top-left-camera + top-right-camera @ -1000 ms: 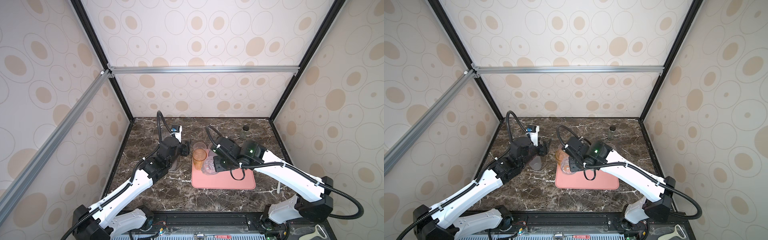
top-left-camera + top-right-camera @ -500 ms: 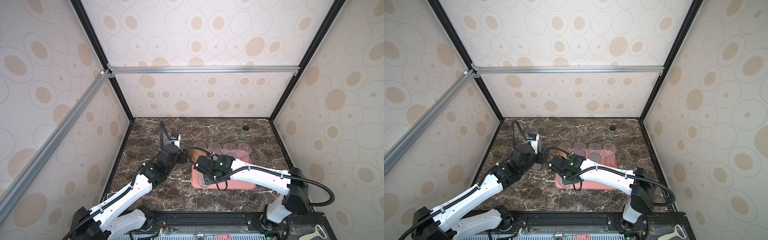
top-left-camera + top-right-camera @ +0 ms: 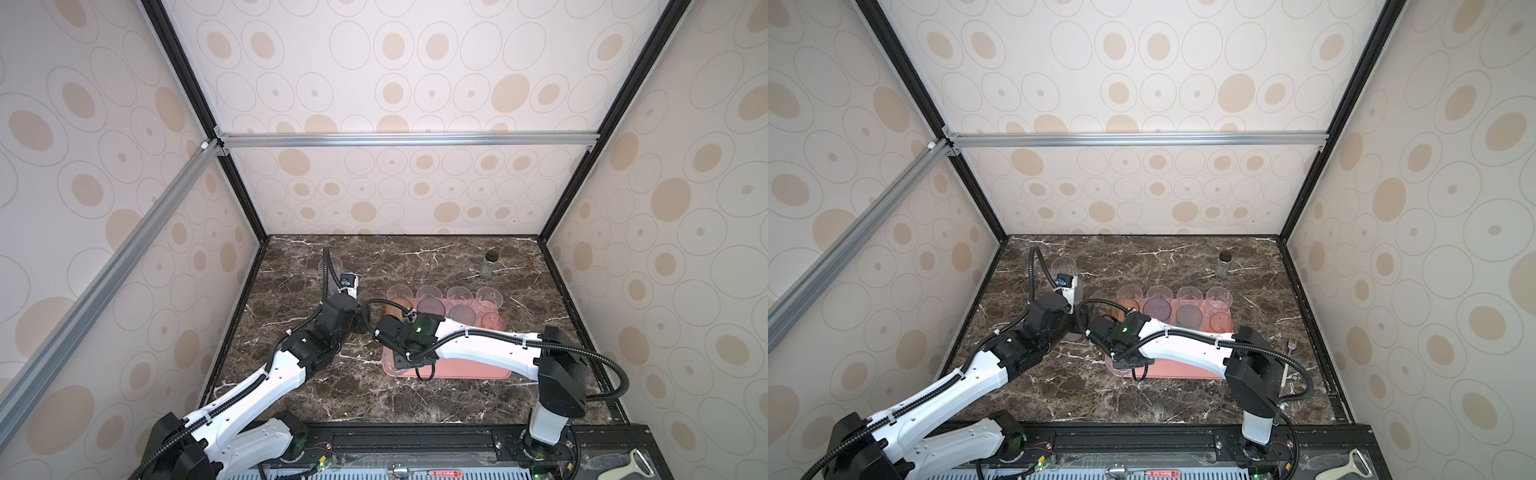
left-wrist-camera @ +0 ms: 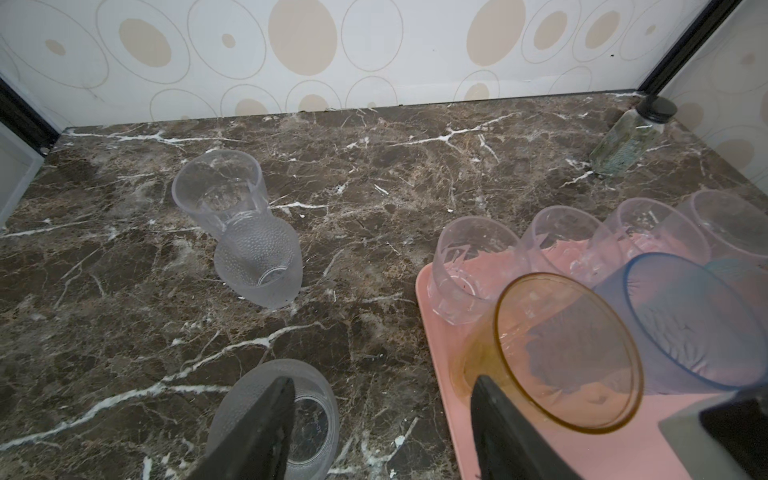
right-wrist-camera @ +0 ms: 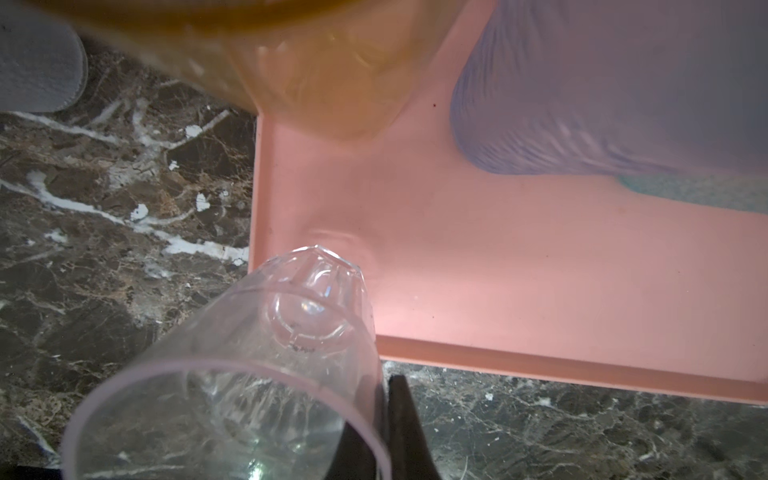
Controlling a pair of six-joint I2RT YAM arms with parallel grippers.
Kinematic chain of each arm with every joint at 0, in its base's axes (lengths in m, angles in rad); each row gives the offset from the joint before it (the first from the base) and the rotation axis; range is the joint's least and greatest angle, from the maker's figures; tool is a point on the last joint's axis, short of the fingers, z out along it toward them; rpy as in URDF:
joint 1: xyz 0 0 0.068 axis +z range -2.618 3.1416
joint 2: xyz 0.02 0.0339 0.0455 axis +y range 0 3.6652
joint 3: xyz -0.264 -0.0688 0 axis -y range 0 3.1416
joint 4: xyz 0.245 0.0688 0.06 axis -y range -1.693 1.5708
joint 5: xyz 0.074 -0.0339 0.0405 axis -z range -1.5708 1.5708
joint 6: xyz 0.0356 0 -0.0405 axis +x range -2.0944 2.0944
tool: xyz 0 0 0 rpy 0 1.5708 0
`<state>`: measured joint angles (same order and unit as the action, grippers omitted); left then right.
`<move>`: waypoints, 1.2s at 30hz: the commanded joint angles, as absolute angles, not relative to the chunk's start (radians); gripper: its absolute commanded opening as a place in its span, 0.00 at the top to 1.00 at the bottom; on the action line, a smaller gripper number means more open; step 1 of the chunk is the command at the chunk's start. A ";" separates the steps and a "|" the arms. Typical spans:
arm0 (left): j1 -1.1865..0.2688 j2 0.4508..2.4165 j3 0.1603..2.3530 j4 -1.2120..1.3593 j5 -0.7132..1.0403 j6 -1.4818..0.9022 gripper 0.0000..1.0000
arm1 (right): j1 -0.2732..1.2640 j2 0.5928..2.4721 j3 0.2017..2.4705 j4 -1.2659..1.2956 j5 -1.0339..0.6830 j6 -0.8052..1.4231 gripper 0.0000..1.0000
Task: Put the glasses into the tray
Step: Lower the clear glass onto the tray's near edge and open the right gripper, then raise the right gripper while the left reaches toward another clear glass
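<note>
The salmon-pink tray (image 3: 478, 372) (image 3: 1183, 372) holds a back row of clear glasses (image 3: 459, 295), then an amber (image 4: 565, 349), a blue-purple (image 4: 690, 324), a teal and a small pink glass (image 3: 493, 321). My right gripper (image 5: 382, 432) is shut on the rim of a clear faceted glass (image 5: 249, 374) (image 3: 1115, 368). That glass is tilted, base low over the tray's near-left corner. My left gripper (image 4: 382, 432) (image 3: 359, 327) hangs open over marble beside the tray, one finger above a frosted glass (image 4: 320, 415). A dimpled frosted glass (image 4: 262, 266) and a clear glass (image 4: 220, 191) stand further back.
A small clear jar with a black lid (image 3: 490, 264) (image 4: 627, 137) stands at the back right. A fork (image 3: 1287, 361) lies right of the tray by the right arm's base. The enclosure walls close in the marble top on three sides.
My right arm swung from the tray's back left to its near-left corner, carrying the clear glass. My left gripper drew back from the amber glass toward the front, still open.
</note>
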<state>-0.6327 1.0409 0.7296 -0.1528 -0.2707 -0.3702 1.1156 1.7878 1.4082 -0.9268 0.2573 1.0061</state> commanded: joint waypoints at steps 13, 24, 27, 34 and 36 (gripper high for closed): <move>-0.575 1.028 0.729 -0.136 -0.233 -0.337 0.33 | 1.085 1.843 1.425 -0.918 0.249 1.021 0.92; -0.566 1.034 0.735 -0.141 -0.228 -0.336 0.33 | 1.085 1.835 1.446 -0.935 0.255 1.010 0.74; -0.567 1.038 0.742 -0.145 -0.228 -0.336 0.33 | 1.084 1.817 1.457 -0.944 0.260 1.002 0.71; -0.536 1.053 0.788 -0.142 -0.228 -0.288 0.32 | 1.069 1.711 1.561 -1.038 0.352 0.905 0.67; -0.498 1.067 0.814 -0.142 -0.226 -0.275 0.32 | 1.044 1.682 1.587 -1.037 0.369 0.867 0.67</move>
<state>-0.5369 1.0546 0.7452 -0.1513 -0.2230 -0.3172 1.0718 1.7596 1.5322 -0.9829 0.2962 0.9218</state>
